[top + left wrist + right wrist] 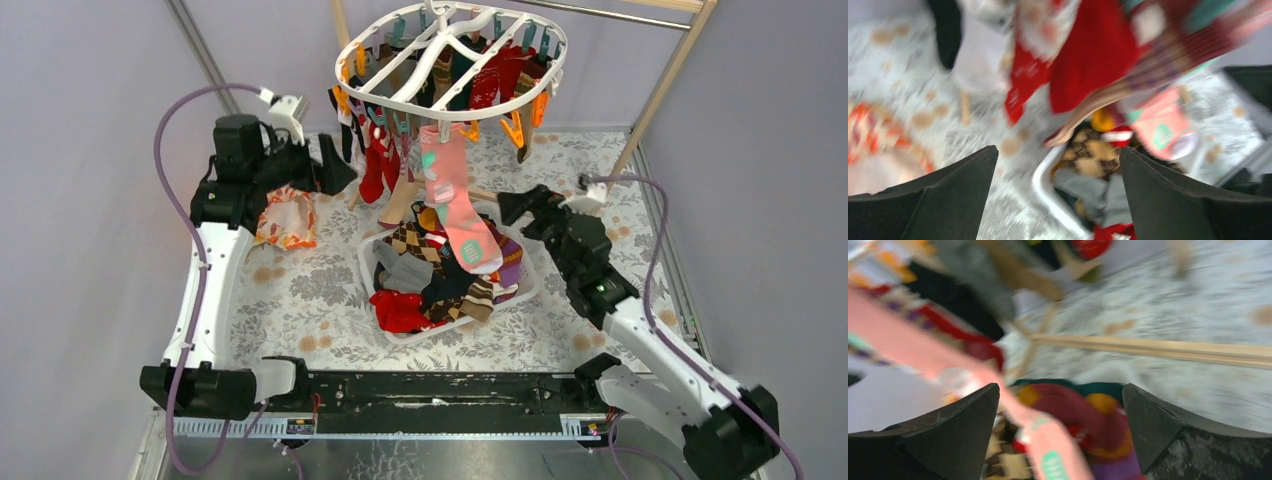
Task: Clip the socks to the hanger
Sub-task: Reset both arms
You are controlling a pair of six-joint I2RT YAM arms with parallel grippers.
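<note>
Above the released, empty left pincer (340,176) and right pincer (510,207), many colourful fabric socks (452,195) hang clipped to the large white plastic oval hanger (420,110), while a heap (440,285) between them lies unclipped.

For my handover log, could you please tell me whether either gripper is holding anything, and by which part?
Nothing is held: the left gripper and the right gripper both stand open and empty.
</note>
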